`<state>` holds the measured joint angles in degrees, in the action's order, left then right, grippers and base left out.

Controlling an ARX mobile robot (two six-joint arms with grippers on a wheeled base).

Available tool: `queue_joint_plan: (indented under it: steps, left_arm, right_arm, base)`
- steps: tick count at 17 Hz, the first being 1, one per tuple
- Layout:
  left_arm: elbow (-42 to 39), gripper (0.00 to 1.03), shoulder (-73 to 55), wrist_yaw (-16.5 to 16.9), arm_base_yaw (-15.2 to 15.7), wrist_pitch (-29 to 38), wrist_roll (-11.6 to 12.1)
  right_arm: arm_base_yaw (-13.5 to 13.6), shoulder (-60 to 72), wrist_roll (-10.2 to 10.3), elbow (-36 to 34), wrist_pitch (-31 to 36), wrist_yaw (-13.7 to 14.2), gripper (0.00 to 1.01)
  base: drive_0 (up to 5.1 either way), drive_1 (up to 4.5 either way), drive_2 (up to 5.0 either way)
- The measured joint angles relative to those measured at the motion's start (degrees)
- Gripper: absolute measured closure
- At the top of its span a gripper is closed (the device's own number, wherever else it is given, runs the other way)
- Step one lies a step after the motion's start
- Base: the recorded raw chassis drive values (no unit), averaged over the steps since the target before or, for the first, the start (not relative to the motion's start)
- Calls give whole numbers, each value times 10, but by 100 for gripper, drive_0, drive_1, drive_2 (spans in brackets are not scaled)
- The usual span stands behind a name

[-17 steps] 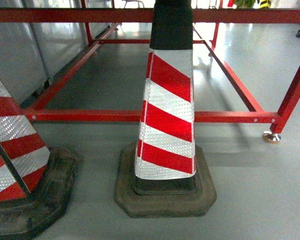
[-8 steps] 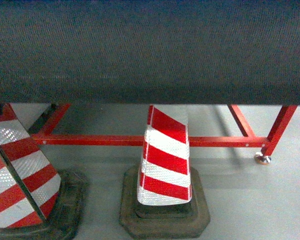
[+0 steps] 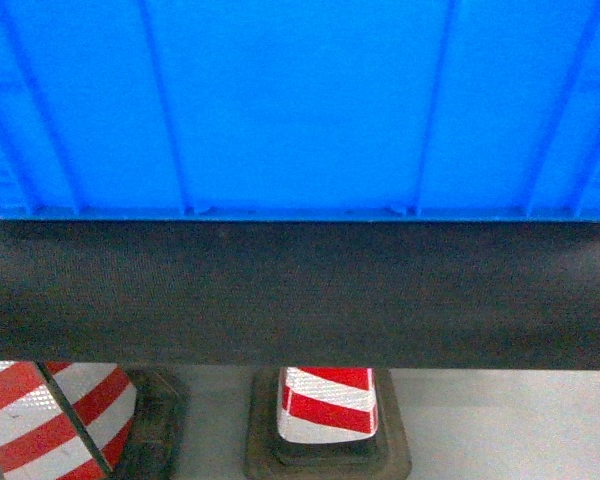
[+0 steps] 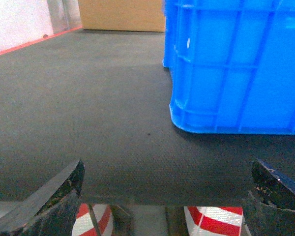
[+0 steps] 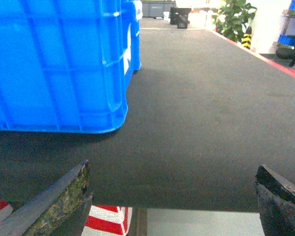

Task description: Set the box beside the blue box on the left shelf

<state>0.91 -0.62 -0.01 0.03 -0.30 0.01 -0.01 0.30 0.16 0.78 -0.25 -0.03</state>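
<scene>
- The bright blue ribbed plastic crate (image 3: pixel 300 105) stands on a dark grey woven-textured flat surface (image 3: pixel 300 290); its near wall, seated just behind that surface's front edge, fills the upper half of the head view.
- In the left wrist view, the crate's rounded bottom corner (image 4: pixel 187 118) lies ahead of the left gripper (image 4: pixel 167 196) and in line with the gap between its fingers, apart from both.
- The left gripper's two worn black fingers (image 4: pixel 49 206) are spread wide with only the dark surface's edge between them; they hold nothing.
- In the right wrist view, the crate (image 5: pixel 59 64) lies ahead and to the left of the right gripper (image 5: pixel 172 201), likewise not touching.
- The right gripper's fingers (image 5: pixel 59 201) are also wide apart and empty.
- A cardboard box seems to stand behind the crate in the left wrist view.
- Below the fingers, red-and-white striped traffic cones (image 3: pixel 325 410) on black bases stand on the pale floor.
- By my reading, the task has barely begun: the crate is not yet gripped or lifted, and no roller shelf appears in any view. Grasping, carrying and placing all remain.
</scene>
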Motion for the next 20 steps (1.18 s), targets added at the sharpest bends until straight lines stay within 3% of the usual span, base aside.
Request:
queue_joint_plan:
  steps: [20]
  left_arm:
    - [0, 5, 0, 0, 0, 0, 0]
  right_arm:
    - [0, 0, 0, 0, 0, 0, 3]
  base:
    - [0, 0, 0]
